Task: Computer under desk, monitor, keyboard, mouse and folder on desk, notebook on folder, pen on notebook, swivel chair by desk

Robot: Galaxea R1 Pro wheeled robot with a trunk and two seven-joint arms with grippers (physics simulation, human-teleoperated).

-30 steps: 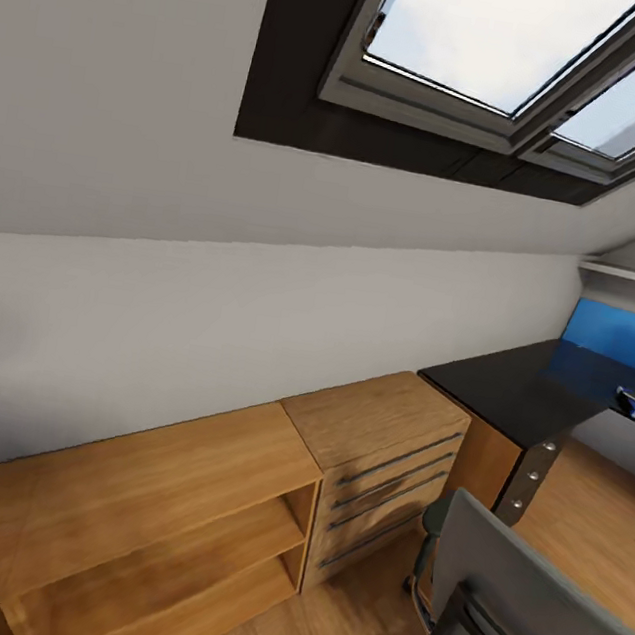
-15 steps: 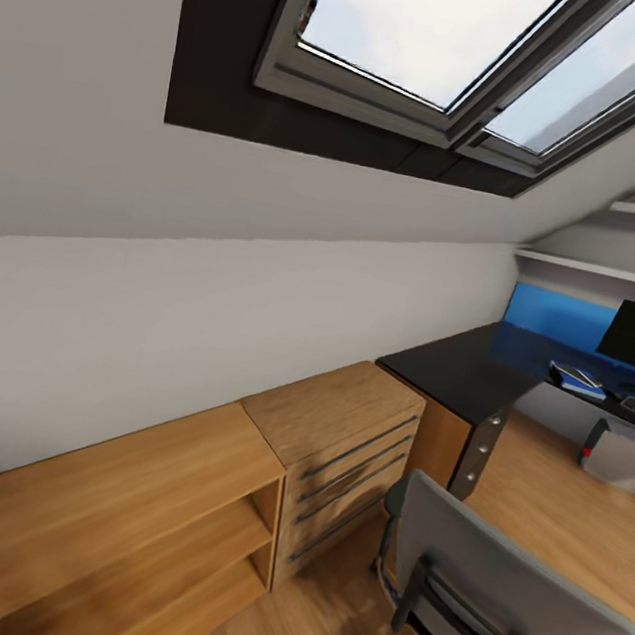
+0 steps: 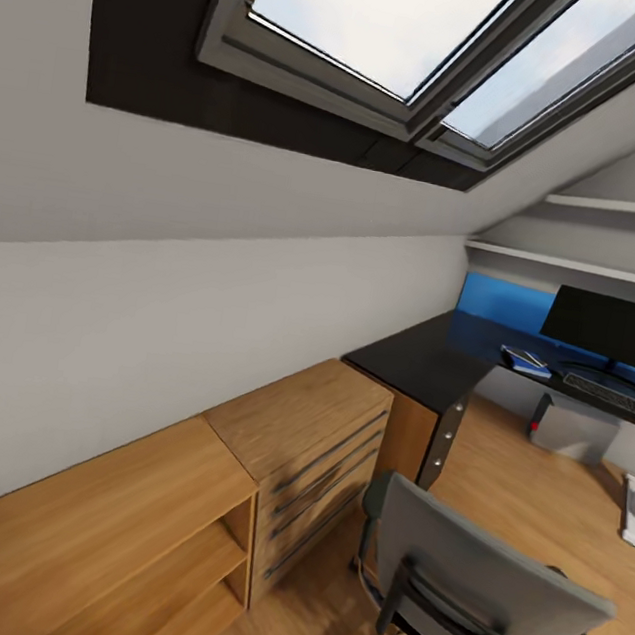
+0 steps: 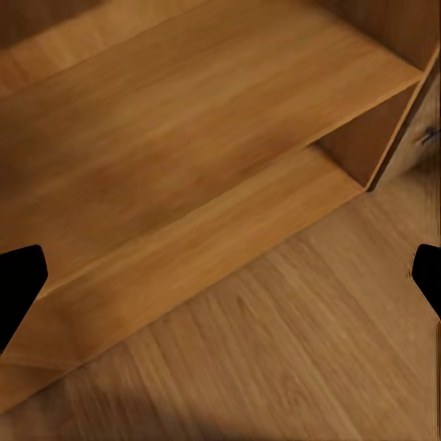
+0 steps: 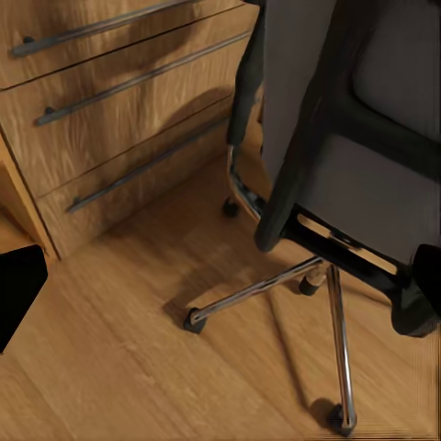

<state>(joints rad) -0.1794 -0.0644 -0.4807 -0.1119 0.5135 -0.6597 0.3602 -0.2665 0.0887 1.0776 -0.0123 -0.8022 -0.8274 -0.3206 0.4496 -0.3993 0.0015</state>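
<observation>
I'm in transit, so both grippers carry nothing and their jaws look spread in the wrist views. The swivel chair [image 3: 481, 593] stands between me and the desk [image 3: 428, 358]; monitor [image 3: 613, 331] and keyboard [image 3: 614, 397] sit along the desk's far edge, a blue folder-like item [image 3: 525, 361] beside them. A drawer unit [image 3: 314, 448] flanks my path.

No legible text, label, brand, number or sign is present in any view. In the head view, the monitor [image 3: 613, 331] at the right edge of the frame presents a blank black screen. The keyboard [image 3: 614, 397] below it is too small for key legends to be resolved. The blue notebook [image 3: 524, 361] on the desk [image 3: 423, 358] carries no readable marking. The drawer fronts [image 5: 119, 110] in the right wrist view and the wooden shelf [image 4: 184, 138] in the left wrist view are unmarked.
</observation>
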